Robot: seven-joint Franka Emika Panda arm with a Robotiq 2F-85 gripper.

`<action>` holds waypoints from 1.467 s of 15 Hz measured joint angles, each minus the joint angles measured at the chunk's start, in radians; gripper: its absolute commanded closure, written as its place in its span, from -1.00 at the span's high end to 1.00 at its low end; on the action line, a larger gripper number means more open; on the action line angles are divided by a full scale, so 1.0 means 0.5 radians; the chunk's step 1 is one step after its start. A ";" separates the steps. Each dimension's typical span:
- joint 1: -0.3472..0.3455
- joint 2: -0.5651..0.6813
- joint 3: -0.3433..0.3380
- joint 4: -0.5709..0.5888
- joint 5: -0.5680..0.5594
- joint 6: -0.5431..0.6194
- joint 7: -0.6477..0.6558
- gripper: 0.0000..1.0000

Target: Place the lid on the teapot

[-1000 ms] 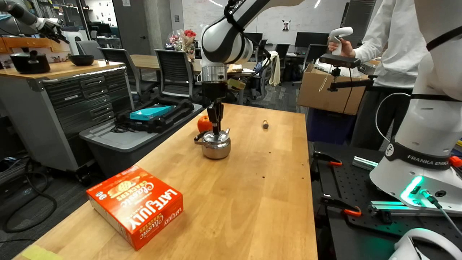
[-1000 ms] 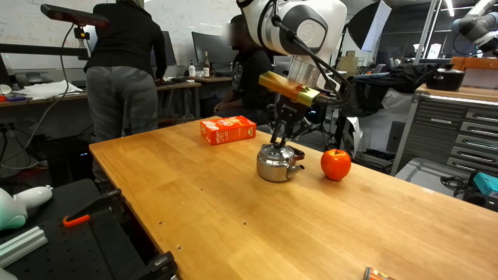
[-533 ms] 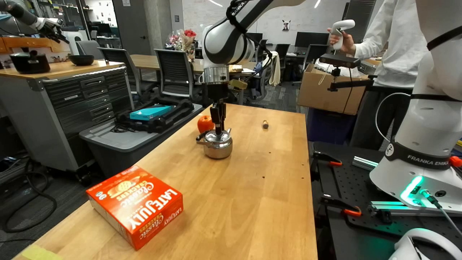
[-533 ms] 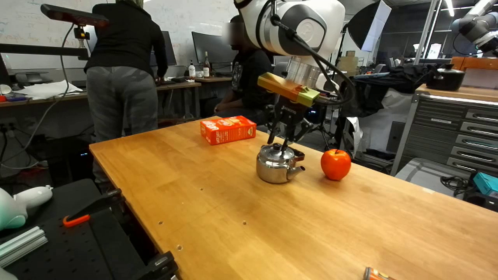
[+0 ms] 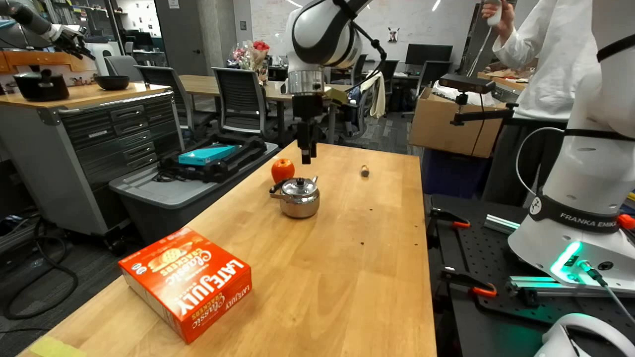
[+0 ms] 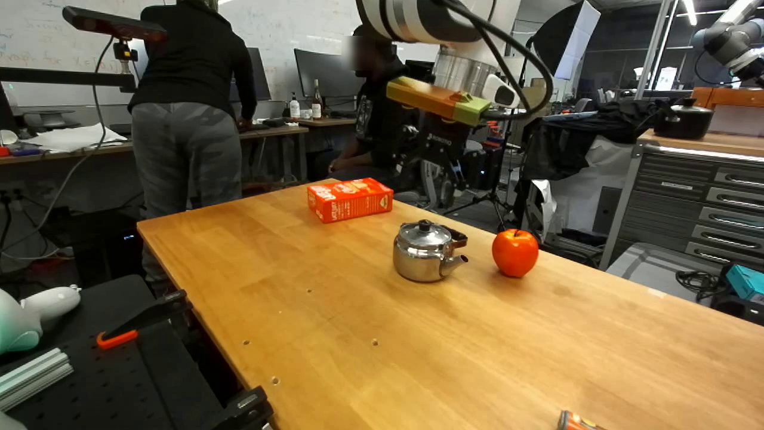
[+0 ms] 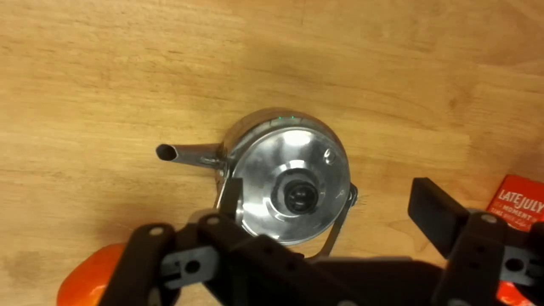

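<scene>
In an exterior view the teapot (image 6: 421, 261) stands upright on the desk (image 6: 334, 334), just right of the middle of the frame, with the lid (image 6: 424, 236) resting on its top. A red fruit (image 6: 515, 253) sits near it, farther right, and the red cracker box (image 6: 350, 200) lies toward the upper middle. In the wrist view the claw (image 7: 327, 202) is spread wide: one finger (image 7: 231, 195) overlaps the lid's left rim near the centre, the other shows at the right. In both exterior views it hangs above the teapot, apart from it.
</scene>
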 measured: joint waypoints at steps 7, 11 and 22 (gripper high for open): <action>0.000 -0.679 -0.147 -0.487 -0.241 -0.358 -0.020 1.00; -0.001 -1.013 -0.262 -0.843 -0.374 -0.336 -0.065 1.00; -0.002 -1.332 -0.362 -1.201 -0.429 -0.244 -0.131 1.00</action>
